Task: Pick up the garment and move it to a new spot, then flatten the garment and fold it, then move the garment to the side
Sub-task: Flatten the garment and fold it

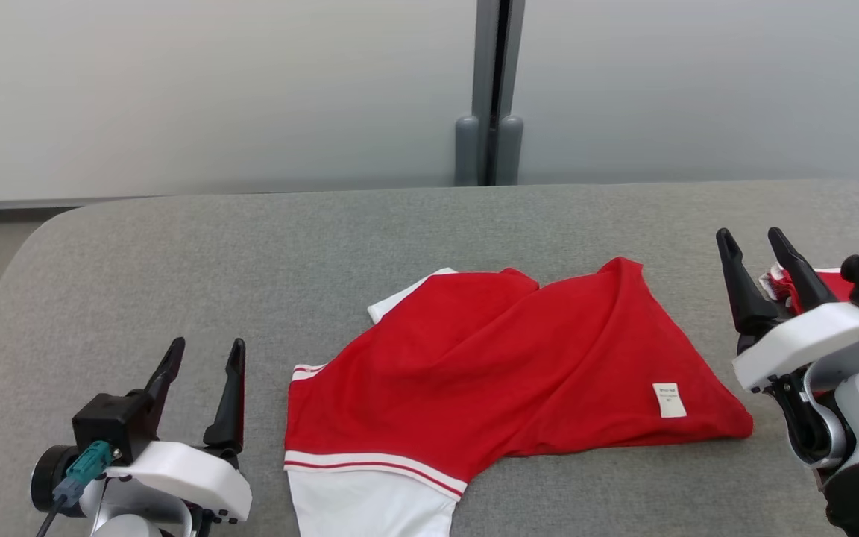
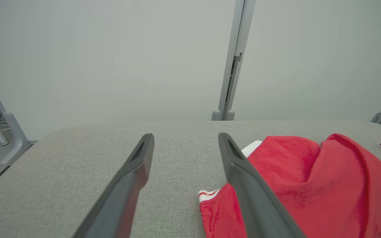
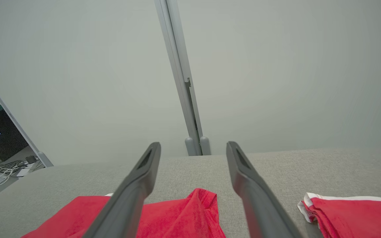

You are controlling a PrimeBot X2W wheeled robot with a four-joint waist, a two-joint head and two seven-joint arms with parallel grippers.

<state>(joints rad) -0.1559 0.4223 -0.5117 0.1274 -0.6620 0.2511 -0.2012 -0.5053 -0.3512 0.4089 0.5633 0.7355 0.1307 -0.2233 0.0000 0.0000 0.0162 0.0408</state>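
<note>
- The garment (image 1: 519,365), a red shirt with white trim, lies rumpled on the grey padded table (image 1: 176,253), about midway across the table's width and toward the table's near side.
- It is not flat: 2 broad folds of red cloth overlap at its middle, and a ridge stands up at the end nearer the table's far edge, as the right wrist view (image 3: 177,215) shows.
- A small white label (image 1: 669,400) shows on the red cloth on the table's right half.
- A white panel (image 1: 370,500) edged with red and white stripes lies at the garment's end nearest the table's near side.
- The left gripper (image 1: 206,344) hangs over the table's left near part, just beside the garment and apart from it; its 2 fingers (image 2: 137,172) stand wide apart with nothing between them.
- The right gripper (image 1: 750,235) is over the table's right side, past the garment's right corner; its fingers (image 3: 137,185) are spread wide too and hold nothing.
- A second red and white garment (image 3: 359,211) lies folded at the table's right edge, partly behind the right gripper in the head view.
- Behind the table's far edge stand pale wall panels (image 1: 213,89) joined by a grey post (image 1: 489,89).
</note>
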